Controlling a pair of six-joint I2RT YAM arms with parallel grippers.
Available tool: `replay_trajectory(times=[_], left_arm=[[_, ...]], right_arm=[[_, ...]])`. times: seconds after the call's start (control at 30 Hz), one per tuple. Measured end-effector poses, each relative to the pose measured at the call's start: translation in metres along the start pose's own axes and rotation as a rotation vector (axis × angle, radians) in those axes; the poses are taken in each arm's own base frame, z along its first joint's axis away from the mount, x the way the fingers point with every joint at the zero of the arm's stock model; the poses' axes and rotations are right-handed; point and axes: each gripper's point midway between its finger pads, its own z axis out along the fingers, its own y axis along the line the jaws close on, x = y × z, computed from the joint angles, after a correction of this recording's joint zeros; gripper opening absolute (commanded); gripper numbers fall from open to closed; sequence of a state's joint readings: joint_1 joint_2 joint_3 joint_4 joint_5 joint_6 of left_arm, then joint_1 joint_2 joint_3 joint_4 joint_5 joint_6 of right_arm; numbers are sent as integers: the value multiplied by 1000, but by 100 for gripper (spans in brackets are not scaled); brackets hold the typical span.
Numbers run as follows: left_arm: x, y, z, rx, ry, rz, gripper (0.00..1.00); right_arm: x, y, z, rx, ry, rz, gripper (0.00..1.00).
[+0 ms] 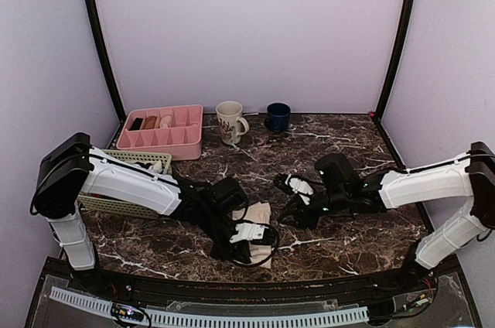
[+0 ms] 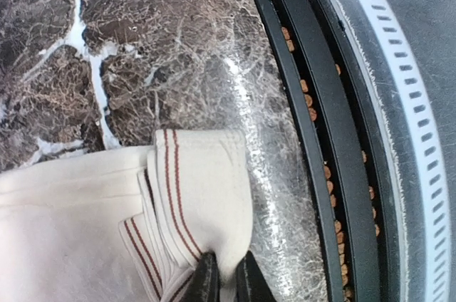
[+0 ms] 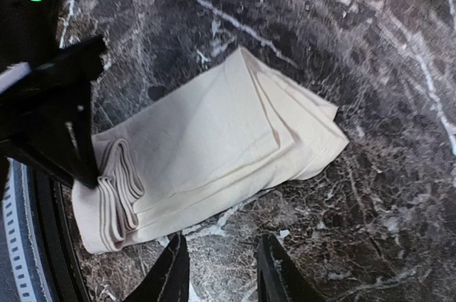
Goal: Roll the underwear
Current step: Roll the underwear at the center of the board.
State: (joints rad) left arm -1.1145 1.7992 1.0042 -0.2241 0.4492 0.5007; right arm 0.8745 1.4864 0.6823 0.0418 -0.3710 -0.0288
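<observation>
One underwear (image 3: 214, 131), one pink tray (image 1: 164, 150), one basket (image 1: 139, 159), and two mugs: cream mug (image 1: 230, 121), blue mug (image 1: 278, 117).

Even, fairly bright overhead light is provided. On the dark brown marble-patterned table top (image 2: 249, 117), a white glare streak is seen just beside the cream-beige folded fabric underwear (image 2: 199, 188). Beyond the underwear, the right wrist view is smeared by blur; only soft shadows are cast.

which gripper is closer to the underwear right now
Left. The left gripper pinches the underwear at its striped folded end. The right gripper hovers open just off the garment's edge, not touching it.
</observation>
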Motion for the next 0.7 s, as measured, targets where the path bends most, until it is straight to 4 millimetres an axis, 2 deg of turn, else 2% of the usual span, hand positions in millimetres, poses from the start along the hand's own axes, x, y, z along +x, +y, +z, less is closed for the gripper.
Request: replay_trajectory(times=[0.13, 0.27, 0.5, 0.7], left_arm=[[1, 2, -3, 145, -26, -139, 1], [7, 1, -8, 296, -69, -285, 0], [11, 1, -9, 518, -123, -497, 0], [10, 6, -10, 615, -147, -600, 0]], right_arm=[[-14, 6, -35, 60, -104, -38, 39], [-11, 21, -48, 75, -143, -78, 40], [18, 71, -27, 3, -65, -181, 42], [41, 95, 7, -40, 42, -249, 45]])
